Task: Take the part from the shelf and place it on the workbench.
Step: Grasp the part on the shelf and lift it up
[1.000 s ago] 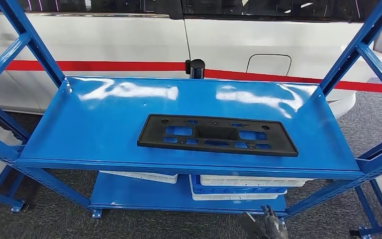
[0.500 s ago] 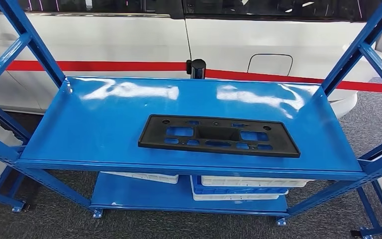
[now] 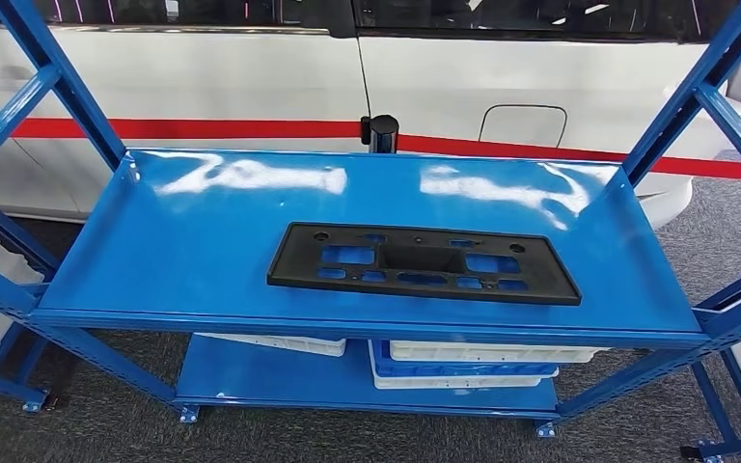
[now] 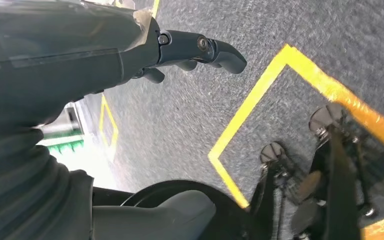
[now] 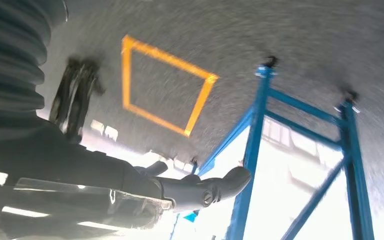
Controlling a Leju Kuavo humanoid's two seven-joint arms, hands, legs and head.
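Left hand point(image 4: 190, 52) and right hand point(image 5: 200, 187) hang empty, fingers loosely extended. Flat black perforated plastic part point(image 3: 423, 262) lies untouched on blue metal shelf point(image 3: 203, 241); reach comes next.

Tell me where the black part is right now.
In the head view, the black part lies flat on the blue shelf's top tier, slightly right of centre and near the front edge, above the white bins below.

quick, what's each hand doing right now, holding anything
Left hand: holds nothing, hanging over the floor; open or closed cannot be told.
Right hand: holds nothing, hanging beside the shelf frame; open or closed cannot be told.
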